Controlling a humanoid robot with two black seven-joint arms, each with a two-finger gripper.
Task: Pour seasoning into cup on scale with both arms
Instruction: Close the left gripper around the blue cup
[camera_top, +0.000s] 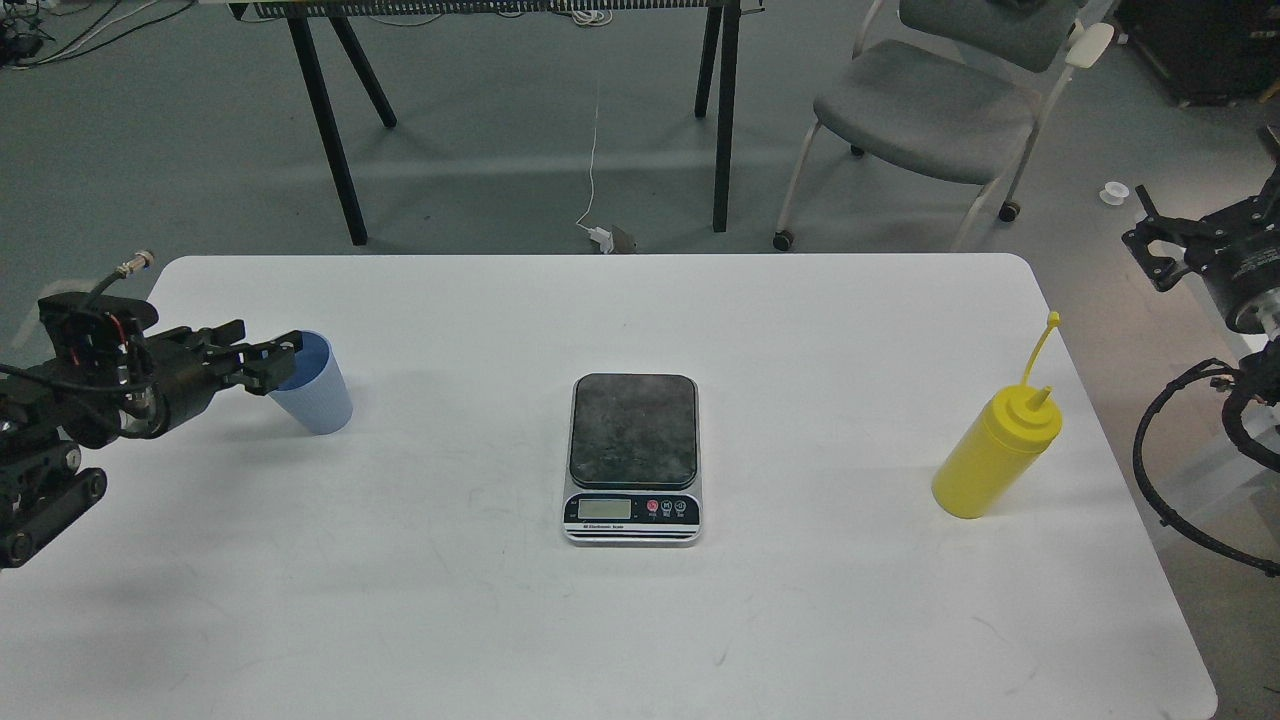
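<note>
left gripper reaches in from the left edge and sits at the rim of the cup, its dark fingers spread to either side of the rim, one over the opening and one on the outer wall; whether they actually press the wall cannot be told. right gripper hangs off the table's right side, above the floor, with its fingers parted and nothing between them.

largest to smallest, the scene runs so. the white table fills most of the view, its rounded far corners showing. beyond it on the grey floor stand a black-legged bench at the far left and a grey padded chair at the far right, with a white cable trailing down to a plug between the bench's legs. on the table, the scale lies in the middle, its dark platform bare and its display facing the robot. the seasoning, a yellow squeeze bottle, stands near the right edge, well apart from the scale, its cap strap sticking up above the nozzle. the light-blue cup stands near the left edge, also well apart from the scale. a small white ring-shaped piece lies on the floor beyond the right gripper.

open tabletop lies between cup and scale, and between bottle and scale. loops of black cable hang from the right arm beside the table's right edge.
</note>
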